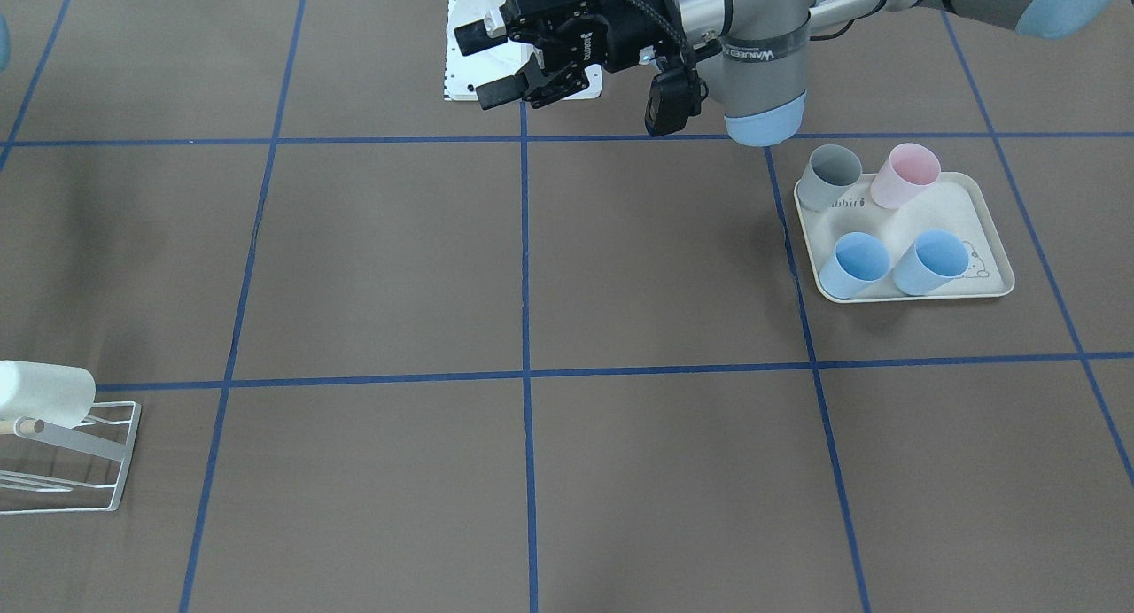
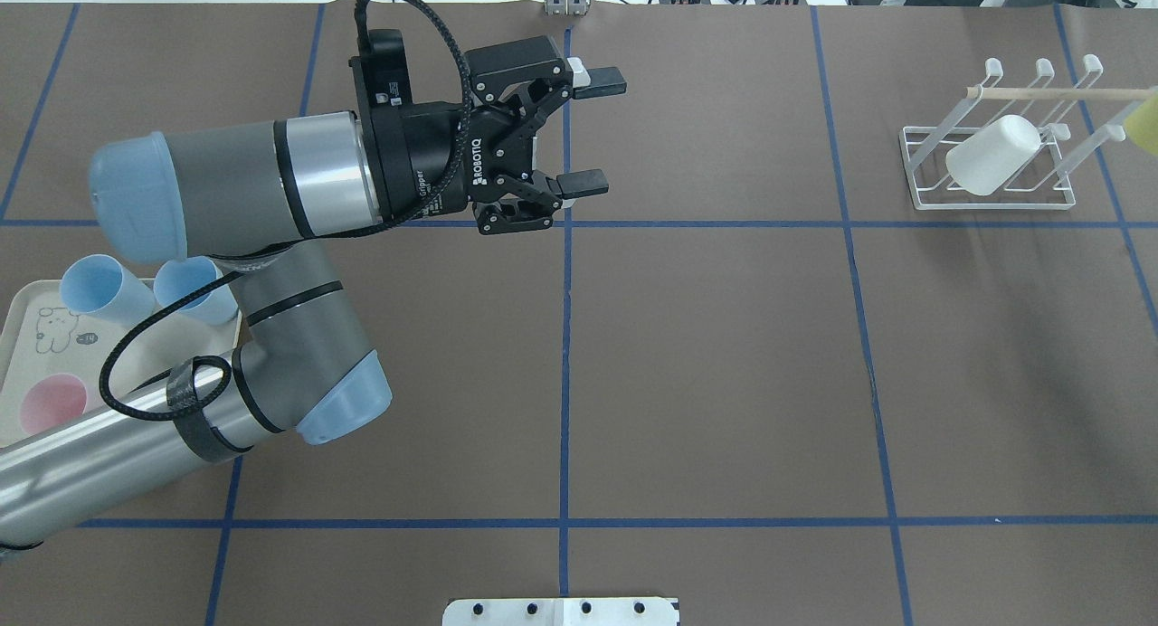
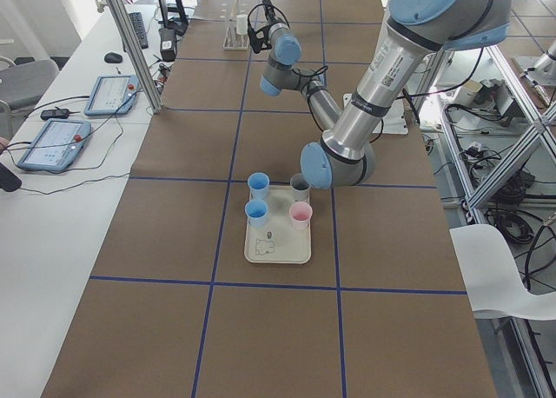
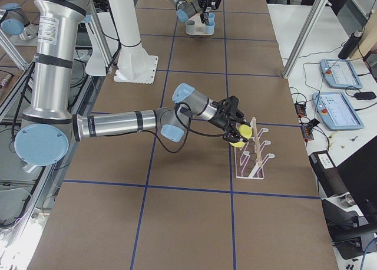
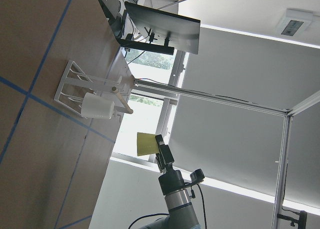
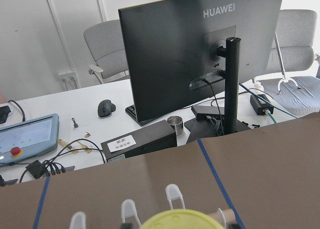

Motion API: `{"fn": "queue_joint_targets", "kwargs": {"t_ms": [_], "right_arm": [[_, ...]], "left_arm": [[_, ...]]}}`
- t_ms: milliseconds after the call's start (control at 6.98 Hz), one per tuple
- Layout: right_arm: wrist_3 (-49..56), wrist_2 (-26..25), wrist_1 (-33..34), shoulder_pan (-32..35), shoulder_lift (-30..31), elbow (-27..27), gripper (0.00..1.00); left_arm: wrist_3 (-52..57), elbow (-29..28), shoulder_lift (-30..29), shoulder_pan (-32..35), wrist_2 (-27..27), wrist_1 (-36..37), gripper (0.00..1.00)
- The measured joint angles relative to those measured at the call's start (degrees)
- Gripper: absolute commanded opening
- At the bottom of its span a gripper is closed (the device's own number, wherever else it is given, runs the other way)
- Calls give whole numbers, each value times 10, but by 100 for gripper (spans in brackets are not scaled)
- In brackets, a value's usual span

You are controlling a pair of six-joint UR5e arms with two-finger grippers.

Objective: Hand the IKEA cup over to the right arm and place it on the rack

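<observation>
Ignore left arm (image 2: 226, 174) looming closest above tray (image 2: 18, 373) of spare cups (image 2: 95, 287); note left pincer (image 2: 586, 133) spread wide, empty, over mid tabletop (image 2: 724, 355). Move on to rack (image 2: 1042, 68), far right, with white cup (image 2: 991, 154) already hung on one bar. Note yellow IKEA cup (image 2: 1144, 124) clamped in right pincer (image 5: 158, 145), at rack's right end just beside wooden dowel (image 2: 1049, 92). Aim cup mouth at free bar, slide down along bar's slant, steer clear of white cup and dowel, release only once seated.

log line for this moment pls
left tool: open, empty | right tool: holding yellow cup at rack | white cup: on rack | tray: four cups
</observation>
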State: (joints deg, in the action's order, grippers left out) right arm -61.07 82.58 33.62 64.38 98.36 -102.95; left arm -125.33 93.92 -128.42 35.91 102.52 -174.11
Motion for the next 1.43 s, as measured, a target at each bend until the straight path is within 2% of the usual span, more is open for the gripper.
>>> {"fn": "queue_joint_targets", "kwargs": {"t_ms": [573,1432], "right_arm": [[0,-64,-1,-56,-45,50,0],[1,-72,-8,-62,-56,81,0]], "left_arm": [[0,0,1,-3,-1,0,97],[0,0,1,-6,-1,1,97]]}}
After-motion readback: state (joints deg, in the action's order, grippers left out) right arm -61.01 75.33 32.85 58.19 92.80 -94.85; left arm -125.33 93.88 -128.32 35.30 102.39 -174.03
